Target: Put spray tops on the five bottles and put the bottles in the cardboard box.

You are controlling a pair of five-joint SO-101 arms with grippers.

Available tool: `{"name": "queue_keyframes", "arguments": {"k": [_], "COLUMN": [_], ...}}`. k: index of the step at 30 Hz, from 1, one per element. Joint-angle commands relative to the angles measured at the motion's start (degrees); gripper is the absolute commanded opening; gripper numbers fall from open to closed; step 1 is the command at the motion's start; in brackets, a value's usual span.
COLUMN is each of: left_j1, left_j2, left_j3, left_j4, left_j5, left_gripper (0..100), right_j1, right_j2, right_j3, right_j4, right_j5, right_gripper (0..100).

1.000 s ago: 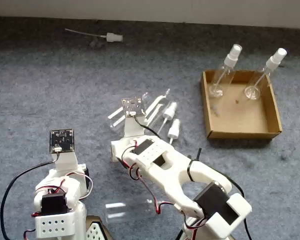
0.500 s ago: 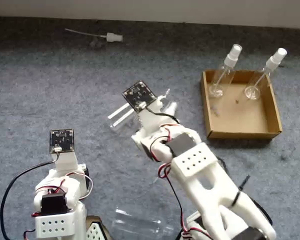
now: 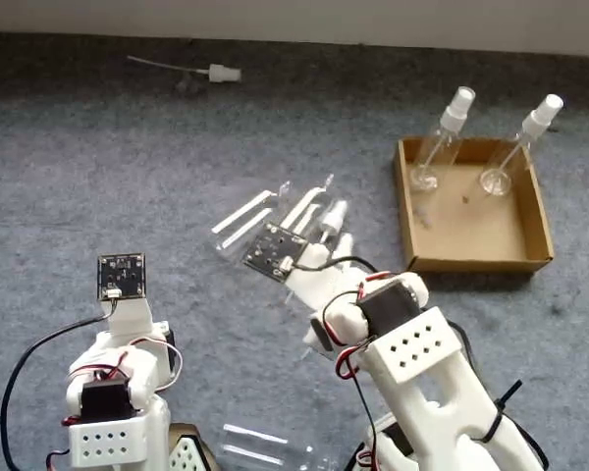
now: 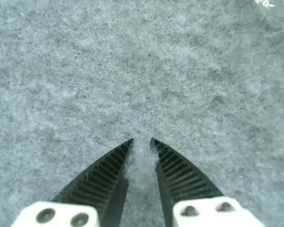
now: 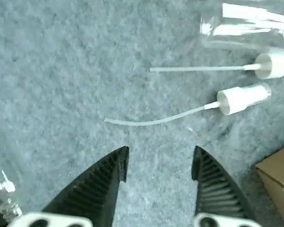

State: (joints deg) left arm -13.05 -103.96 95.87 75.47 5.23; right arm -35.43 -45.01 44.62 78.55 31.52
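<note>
Two clear bottles point(image 3: 243, 220) without tops lie on the grey carpet, with loose white spray tops point(image 3: 333, 216) beside them. In the right wrist view my right gripper point(image 5: 161, 150) hangs open over bare carpet, short of two spray tops point(image 5: 244, 98) with their thin tubes and a clear bottle point(image 5: 246, 28). The cardboard box point(image 3: 471, 257) holds two bottles with spray tops point(image 3: 442, 137), standing upright. My left gripper point(image 4: 142, 140) is over carpet, its fingers nearly together with nothing between them.
Another spray top point(image 3: 222, 72) lies far back by the wall. A clear bottle point(image 3: 265, 446) lies at the front between the arm bases. A box corner point(image 5: 279, 175) shows near my right gripper. The left arm point(image 3: 118, 392) stands at the front left.
The right arm raised its wrist and shifted it across the carpet. The left arm has kept still.
</note>
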Motion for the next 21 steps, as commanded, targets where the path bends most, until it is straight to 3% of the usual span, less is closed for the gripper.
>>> {"name": "queue_keyframes", "arguments": {"k": [1, 10, 21], "left_j1": [-0.48, -0.48, -0.48], "left_j2": [0.22, 0.22, 0.22], "left_j3": [1.19, 1.19, 1.19], "left_j4": [0.18, 0.18, 0.18], "left_j5": [0.70, 0.70, 0.70], "left_gripper": [1, 1, 1], "right_j1": [-0.66, -14.99, -34.15], "right_j2": [-1.89, -1.89, -1.89], "right_j3": [-0.31, -0.40, 0.04], "right_j4": [7.16, 18.86, 19.03], "right_j5": [4.48, 5.89, -11.96], "right_gripper": [23.8, 23.8, 23.8]}}
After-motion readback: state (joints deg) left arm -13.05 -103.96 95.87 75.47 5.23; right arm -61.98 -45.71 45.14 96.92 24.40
